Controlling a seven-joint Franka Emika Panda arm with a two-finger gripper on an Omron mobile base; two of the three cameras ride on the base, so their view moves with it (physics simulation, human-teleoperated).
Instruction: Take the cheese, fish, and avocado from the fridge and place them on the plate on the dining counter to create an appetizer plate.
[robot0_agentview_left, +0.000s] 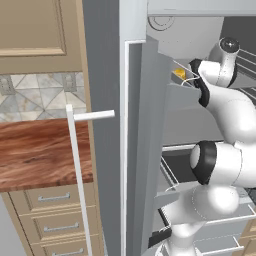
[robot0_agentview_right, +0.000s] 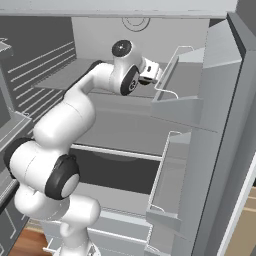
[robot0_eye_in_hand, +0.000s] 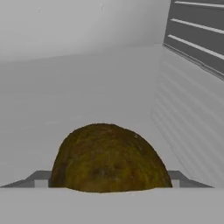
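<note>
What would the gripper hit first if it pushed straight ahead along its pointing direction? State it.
The avocado: in the hand view it sits dead ahead and very close, on the grey shelf of the fridge. Whether the fingers already touch it is unclear.

- My views were evenly and softly lit, with no single lamp I could place and no hard glare anywhere.
- The tall light-grey fridge (robot0_agentview_left: 107, 75) read as flat mid-grey panels; its inner back wall was paler, and its ribbed side wall fell into darker shade.
- The reddish-brown wood-grain countertop (robot0_agentview_left: 40, 155) showed warm and clear, without shine.
- From my hand camera the dark brown-olive rounded avocado (robot0_eye_in_hand: 109, 159) sat very close, its mottled skin soft and slightly blurred, darker along its top edge.
- Beneath it lay no distinct cast shadow; the pale shelf (robot0_eye_in_hand: 87, 96) graded gently lighter toward the rear.
- Edges looked jagged and coarse, but straight lines did not bend at the borders.
</note>
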